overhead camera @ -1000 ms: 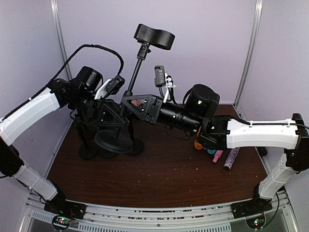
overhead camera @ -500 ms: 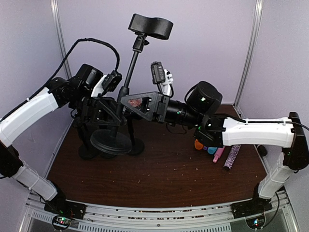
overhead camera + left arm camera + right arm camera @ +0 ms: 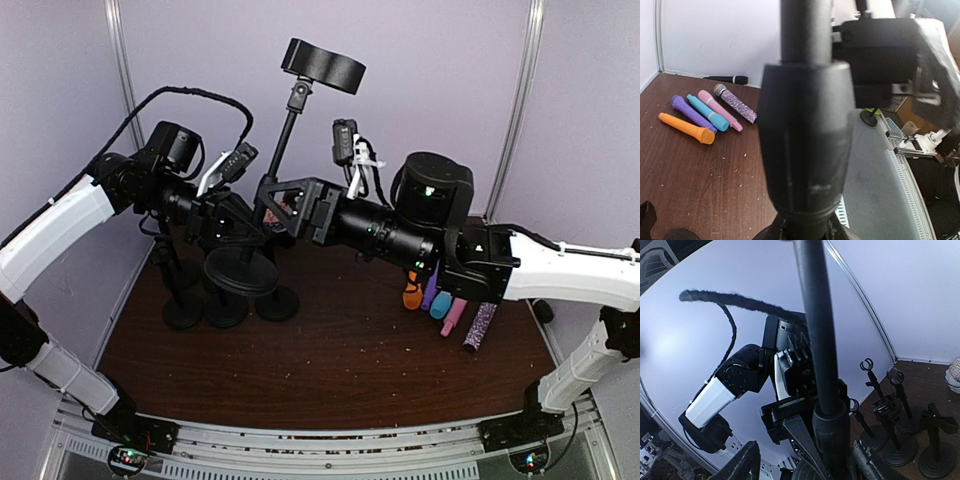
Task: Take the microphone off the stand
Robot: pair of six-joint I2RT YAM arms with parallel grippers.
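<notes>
A black microphone stand [image 3: 283, 150] hangs tilted above the table, its round base [image 3: 240, 270] off the wood. A black head piece [image 3: 322, 65] tops the pole; I cannot tell clip from microphone there. My left gripper [image 3: 235, 215] is shut on the stand's thick lower collar [image 3: 805, 145], which fills the left wrist view. My right gripper [image 3: 290, 205] is open around the same pole [image 3: 815, 325]: one finger [image 3: 745, 462] stands well clear of it and the other finger [image 3: 866, 462] lies close beside the collar.
Orange [image 3: 411, 296], purple, blue [image 3: 441, 305], pink and glitter [image 3: 480, 326] microphones lie on the table to the right; they also show in the left wrist view [image 3: 687, 127], with a black one [image 3: 732, 79] by the wall. Several small empty stands [image 3: 228, 308] stand at left.
The stand's top swung left and higher, then back right and a little lower. Its base rose a little. Both grippers moved with the pole.
</notes>
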